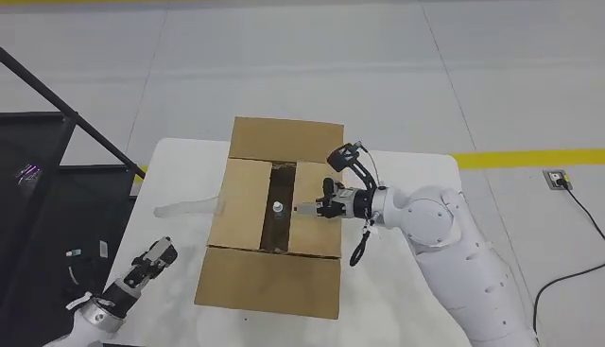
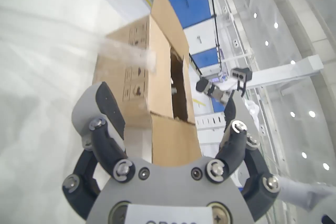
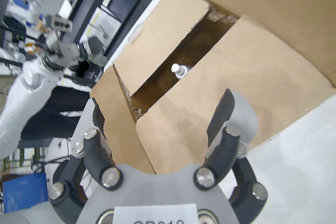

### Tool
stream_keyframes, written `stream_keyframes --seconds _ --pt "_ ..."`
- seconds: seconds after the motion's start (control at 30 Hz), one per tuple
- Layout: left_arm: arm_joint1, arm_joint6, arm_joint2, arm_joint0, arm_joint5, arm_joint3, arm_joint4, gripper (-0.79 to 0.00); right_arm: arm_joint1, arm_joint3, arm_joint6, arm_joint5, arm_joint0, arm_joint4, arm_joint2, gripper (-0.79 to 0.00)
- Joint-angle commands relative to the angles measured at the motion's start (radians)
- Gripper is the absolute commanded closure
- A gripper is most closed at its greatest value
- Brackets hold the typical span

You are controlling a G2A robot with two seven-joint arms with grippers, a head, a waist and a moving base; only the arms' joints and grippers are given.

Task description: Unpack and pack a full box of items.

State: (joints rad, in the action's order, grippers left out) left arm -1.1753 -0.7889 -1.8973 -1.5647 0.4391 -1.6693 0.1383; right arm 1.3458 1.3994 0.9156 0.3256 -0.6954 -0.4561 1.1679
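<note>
**Box barely opened, bottle upright inside**

I judge the unpacking hardly begun. The box (image 1: 244,200) sits on the table (image 1: 180,167) with its far and near flaps folded out. Its two side flaps lie nearly flat, leaving a narrow slot that runs away from me. Through it I see a bottle (image 3: 178,69) standing inside, white cap up, long axis vertical. A translucent item (image 1: 187,206) lies just beside the box's left wall. My right gripper (image 3: 160,109) hangs over the right side flap, fingers apart and empty. My left gripper (image 2: 166,97) sits low by the table's near-left corner, likewise spread.
</note>
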Motion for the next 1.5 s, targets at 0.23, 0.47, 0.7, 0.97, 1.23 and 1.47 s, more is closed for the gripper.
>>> stream_keyframes --seconds 0.23,0.47,0.7,0.97,1.23,1.47 --pt "0.019 -0.226 0.069 -0.02 0.056 -0.001 -0.049 -0.785 0.016 -0.192 -0.339 -0.026 0.087 0.022 0.021 -0.785" --pt "0.027 -0.306 0.128 -0.016 0.089 -0.007 0.02 -0.785 0.045 -0.436 -0.461 -0.038 0.206 0.084 -0.018 -0.785" --pt "0.033 -0.288 0.138 -0.007 0.09 -0.031 0.117 -0.785 0.085 -0.724 -0.468 -0.012 0.339 0.137 -0.078 -0.785" --pt "0.038 -0.233 0.152 0.013 0.051 -0.04 0.18 -0.785 0.128 -0.959 -0.376 0.113 0.44 0.255 -0.108 -0.785" --pt "0.038 -0.135 0.173 0.031 -0.044 -0.054 0.225 -0.785 0.151 -1.07 -0.239 0.307 0.468 0.428 -0.079 -0.785" --pt "0.035 -0.027 0.2 0.063 -0.133 -0.063 0.25 -0.785 0.146 -1.113 -0.132 0.433 0.473 0.557 -0.032 -0.785"
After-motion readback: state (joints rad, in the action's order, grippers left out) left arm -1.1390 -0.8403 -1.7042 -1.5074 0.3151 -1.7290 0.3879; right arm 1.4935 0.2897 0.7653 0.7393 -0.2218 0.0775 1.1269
